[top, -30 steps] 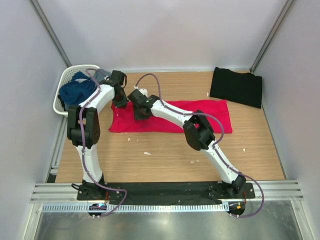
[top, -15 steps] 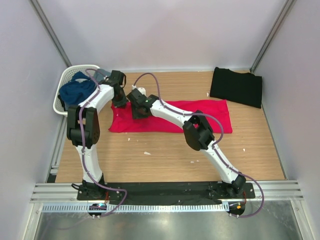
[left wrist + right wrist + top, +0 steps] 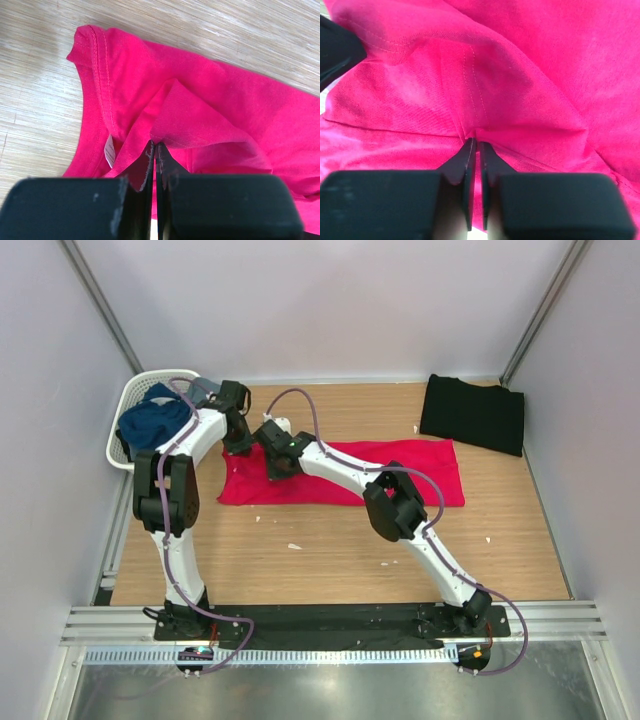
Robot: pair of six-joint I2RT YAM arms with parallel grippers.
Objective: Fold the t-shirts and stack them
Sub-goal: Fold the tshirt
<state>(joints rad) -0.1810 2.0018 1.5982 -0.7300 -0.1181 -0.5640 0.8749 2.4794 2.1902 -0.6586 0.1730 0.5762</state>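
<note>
Both pinches sit at the left end of the red t-shirt [image 3: 440, 468], which lies as a long band across the middle of the table [image 3: 330, 560]; the black t-shirt [image 3: 472, 415] is folded in the far right corner. The left gripper [image 3: 154, 146] has its jaws pressed together on a raised fold near the hem, and the right gripper [image 3: 475, 141] is nipped onto a ridge of the same cloth just beside it. I'd say the fold goes best if both lift evenly and carry that end rightward, edge taut. The left arm [image 3: 165, 490] hooks forward and down, while the right arm [image 3: 395, 505] stretches diagonally across, elbow above the shirt.
</note>
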